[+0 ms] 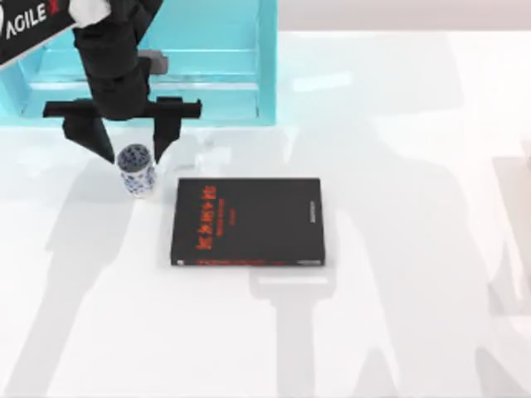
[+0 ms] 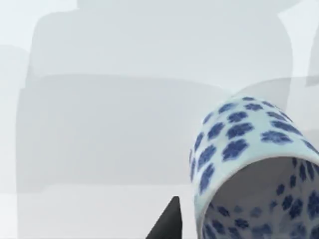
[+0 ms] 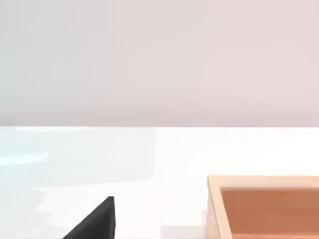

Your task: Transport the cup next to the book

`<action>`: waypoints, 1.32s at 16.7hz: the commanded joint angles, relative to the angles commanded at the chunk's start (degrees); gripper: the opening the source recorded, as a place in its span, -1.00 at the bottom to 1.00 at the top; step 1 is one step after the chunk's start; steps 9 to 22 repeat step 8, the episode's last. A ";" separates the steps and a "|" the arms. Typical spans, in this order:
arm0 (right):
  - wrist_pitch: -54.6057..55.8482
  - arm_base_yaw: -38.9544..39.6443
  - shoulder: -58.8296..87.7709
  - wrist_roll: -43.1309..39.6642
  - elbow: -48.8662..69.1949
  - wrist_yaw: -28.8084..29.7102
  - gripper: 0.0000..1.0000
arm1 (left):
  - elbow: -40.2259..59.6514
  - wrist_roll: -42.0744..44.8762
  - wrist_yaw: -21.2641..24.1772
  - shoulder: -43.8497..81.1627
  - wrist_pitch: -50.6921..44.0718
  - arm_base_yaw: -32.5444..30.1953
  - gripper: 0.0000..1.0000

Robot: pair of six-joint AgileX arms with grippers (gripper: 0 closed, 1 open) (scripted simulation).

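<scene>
Left pincer (image 1: 131,149) spread apart, straddling small blue-speckled white cup (image 1: 137,171), standing just beside flat black red-lettered book (image 1: 247,222); apparently releasing.

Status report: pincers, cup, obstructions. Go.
Left pincer open, straddling the cup. Cup upright on the table, just left of the book, apart from it. Nothing between them.

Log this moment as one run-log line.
left gripper: open, fingers astride cup | cup: upright on table, left of book, apart | book: flat, centre | right arm: parked beside a wooden box
</scene>
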 joint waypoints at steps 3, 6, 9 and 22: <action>0.00 0.00 0.00 0.00 0.00 0.00 1.00 | 0.00 0.00 0.00 0.00 0.00 0.00 1.00; 0.00 0.00 0.00 0.00 0.00 0.00 1.00 | 0.00 0.00 0.00 0.00 0.00 0.00 1.00; 0.00 0.00 0.00 0.00 0.00 0.00 1.00 | 0.00 0.00 0.00 0.00 0.00 0.00 1.00; 0.00 0.00 0.00 0.00 0.00 0.00 1.00 | 0.00 0.00 0.00 0.00 0.00 0.00 1.00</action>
